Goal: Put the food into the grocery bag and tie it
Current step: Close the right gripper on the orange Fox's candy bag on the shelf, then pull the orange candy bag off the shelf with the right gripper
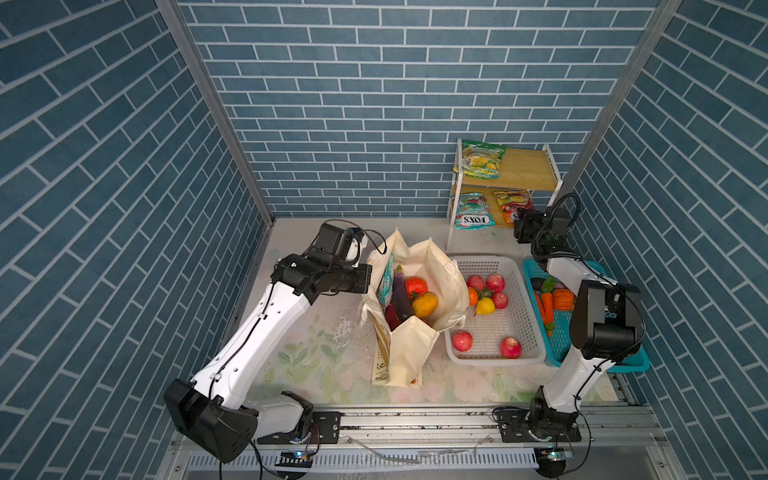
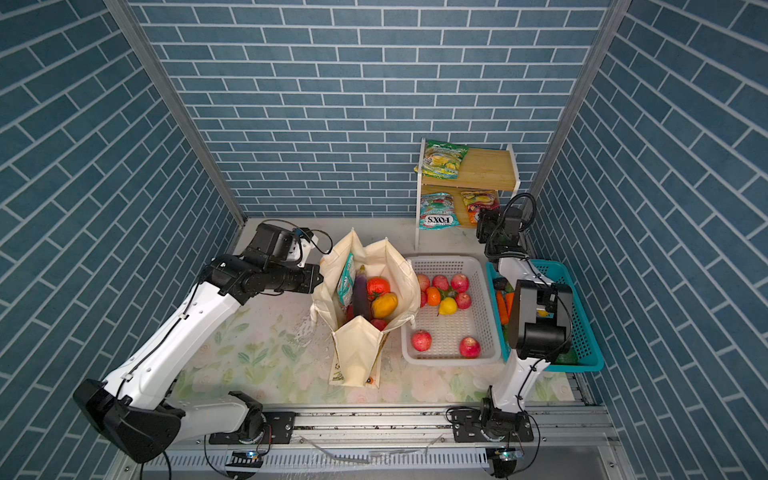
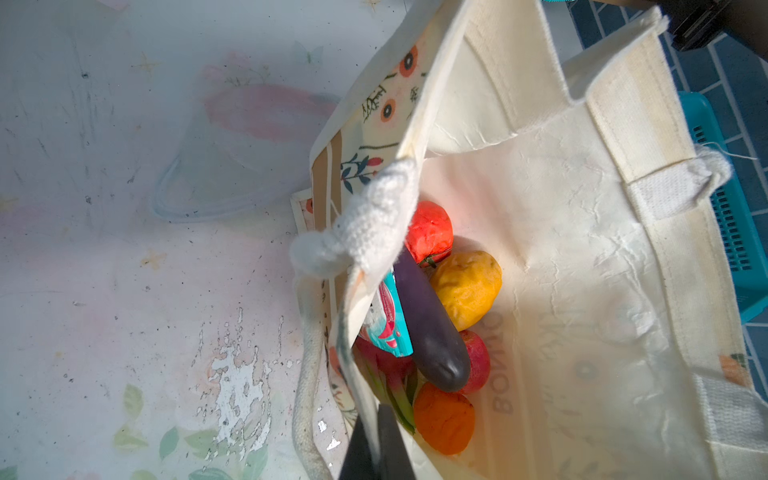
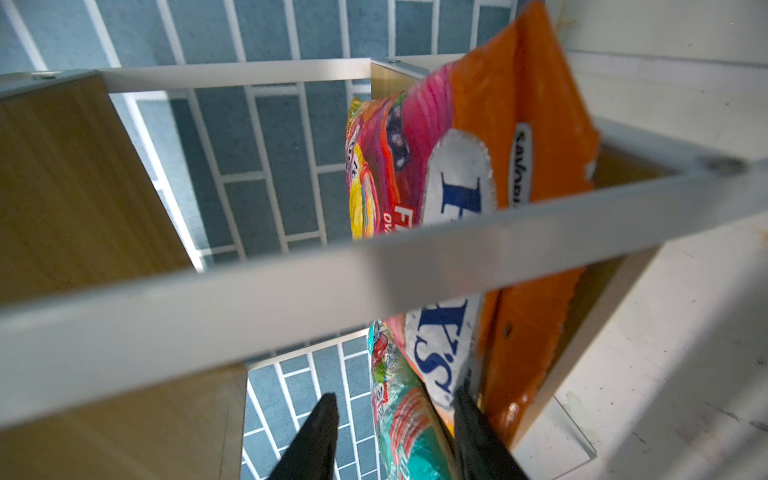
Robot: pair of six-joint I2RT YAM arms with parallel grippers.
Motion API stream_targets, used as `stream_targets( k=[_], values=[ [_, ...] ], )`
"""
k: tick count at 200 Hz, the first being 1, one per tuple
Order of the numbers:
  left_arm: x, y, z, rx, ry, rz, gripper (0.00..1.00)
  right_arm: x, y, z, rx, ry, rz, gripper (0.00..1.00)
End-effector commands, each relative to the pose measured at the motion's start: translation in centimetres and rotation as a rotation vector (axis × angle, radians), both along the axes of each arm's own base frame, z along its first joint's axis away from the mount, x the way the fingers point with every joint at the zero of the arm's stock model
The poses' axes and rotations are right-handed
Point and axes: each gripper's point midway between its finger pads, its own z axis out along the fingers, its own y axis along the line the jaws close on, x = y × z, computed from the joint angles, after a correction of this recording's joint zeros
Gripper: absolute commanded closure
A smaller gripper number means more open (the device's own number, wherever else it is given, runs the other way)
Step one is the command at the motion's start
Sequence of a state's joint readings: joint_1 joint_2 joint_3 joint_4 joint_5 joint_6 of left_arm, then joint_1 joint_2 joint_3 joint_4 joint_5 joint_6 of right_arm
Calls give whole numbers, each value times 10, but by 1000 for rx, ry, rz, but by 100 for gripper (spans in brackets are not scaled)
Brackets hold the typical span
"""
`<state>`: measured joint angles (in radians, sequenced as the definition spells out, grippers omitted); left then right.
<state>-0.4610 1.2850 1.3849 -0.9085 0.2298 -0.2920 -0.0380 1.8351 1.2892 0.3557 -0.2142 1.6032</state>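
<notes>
Pinching grocery bag (image 3: 561,270) rim in clamped left gripper (image 3: 380,419); right gripper (image 4: 399,424) parted, empty, facing orange FOX'S packet (image 4: 519,145) lying front-to-back on shelf (image 4: 83,187).

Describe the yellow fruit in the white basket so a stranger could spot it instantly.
Find the white basket between the cream tote bag and the teal basket. Fruit clusters at its far end. The yellow fruit is the only yellow piece there, flanked by red apples and an orange.
</notes>
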Motion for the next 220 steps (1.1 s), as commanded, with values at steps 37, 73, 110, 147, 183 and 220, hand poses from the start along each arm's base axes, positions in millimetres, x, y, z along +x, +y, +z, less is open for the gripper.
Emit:
stream_targets(
  k=[37, 73, 110, 147, 183, 220],
  values=[
    [6, 0, 9, 0, -34, -3, 100, 4, 4, -4, 43, 9, 1, 45],
    [6, 2, 10, 3, -38, 1, 100, 5, 9, -1, 49, 4, 31, 41],
    [6, 2, 10, 4, -38, 4, 100, -3, 9, 4, 30, 8, 35, 33],
    [6, 2, 11, 5, -40, 3, 100, -16, 9, 7, 22, 17, 34, 28],
    [6, 2, 11, 5, -39, 6, 100, -23, 12, 9, 19, 24, 49, 28],
    [6, 2, 9, 3, -36, 9, 100, -29, 11, 4, 13, 45, 55, 30]
  ],
)
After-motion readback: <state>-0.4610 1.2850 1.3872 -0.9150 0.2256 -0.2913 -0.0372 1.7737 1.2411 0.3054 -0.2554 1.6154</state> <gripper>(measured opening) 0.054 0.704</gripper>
